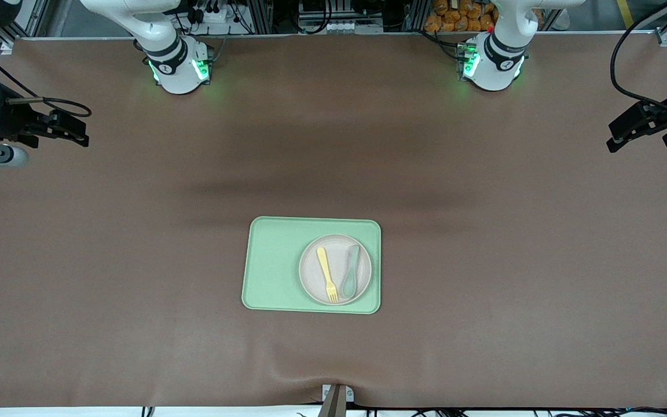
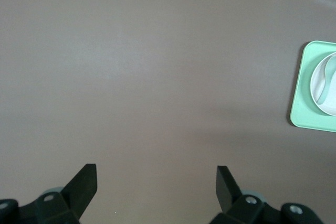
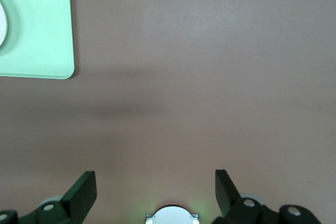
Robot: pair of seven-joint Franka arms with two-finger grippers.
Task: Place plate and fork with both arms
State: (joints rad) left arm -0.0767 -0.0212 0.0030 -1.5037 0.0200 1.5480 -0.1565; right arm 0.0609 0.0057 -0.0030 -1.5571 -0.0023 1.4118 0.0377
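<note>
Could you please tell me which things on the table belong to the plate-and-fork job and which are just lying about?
Job: plate on the tray; yellow fork on it; left gripper and right gripper, both open, over bare table.
Lying about: green tray; grey-green spoon on the plate.

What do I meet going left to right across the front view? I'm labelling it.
Right gripper → light-green tray → yellow fork on the plate → grey-green spoon → left gripper.
</note>
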